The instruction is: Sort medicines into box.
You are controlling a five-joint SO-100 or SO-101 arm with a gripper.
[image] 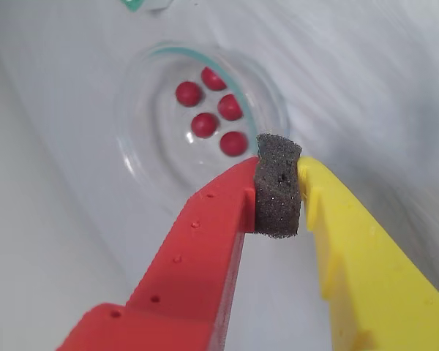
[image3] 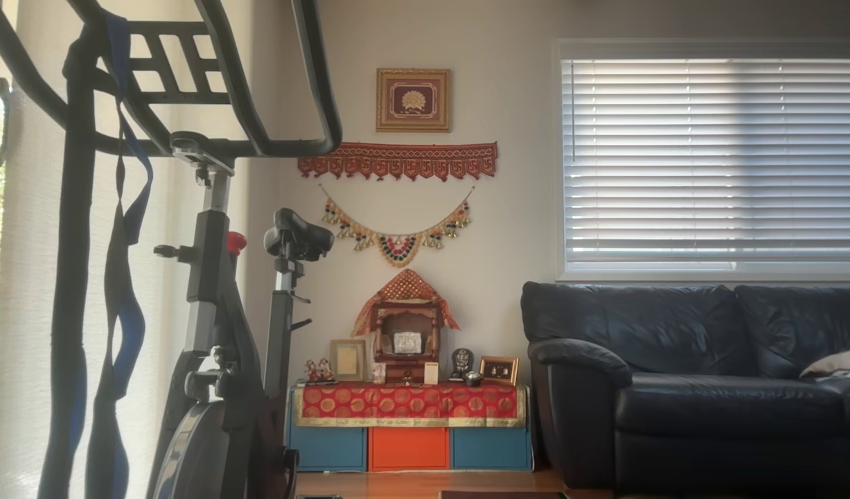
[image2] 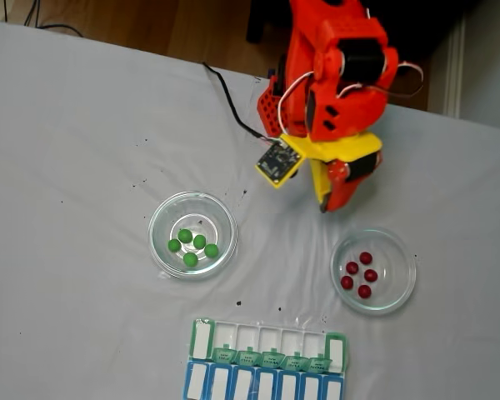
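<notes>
Several dark red balls (image: 205,124) lie in a round clear glass dish (image: 274,88) just beyond my gripper (image: 278,172). Its red and yellow fingers are shut, with only their grey foam pad (image: 278,194) squeezed between them. In the fixed view the gripper (image2: 327,204) hangs above the cloth, up and left of the red balls (image2: 358,275). Several bright green balls (image2: 192,246) sit in a second dish (image2: 162,217) to the left. The box (image2: 267,337), with the middle lids of its green row standing open, lies at the bottom edge.
A blue row of compartments (image2: 262,385) adjoins the box below. A black cable (image2: 225,100) runs across the white cloth (image2: 67,167) to the camera board at the gripper. The other view looks into a room with an exercise bike (image3: 217,312) and a sofa (image3: 695,374).
</notes>
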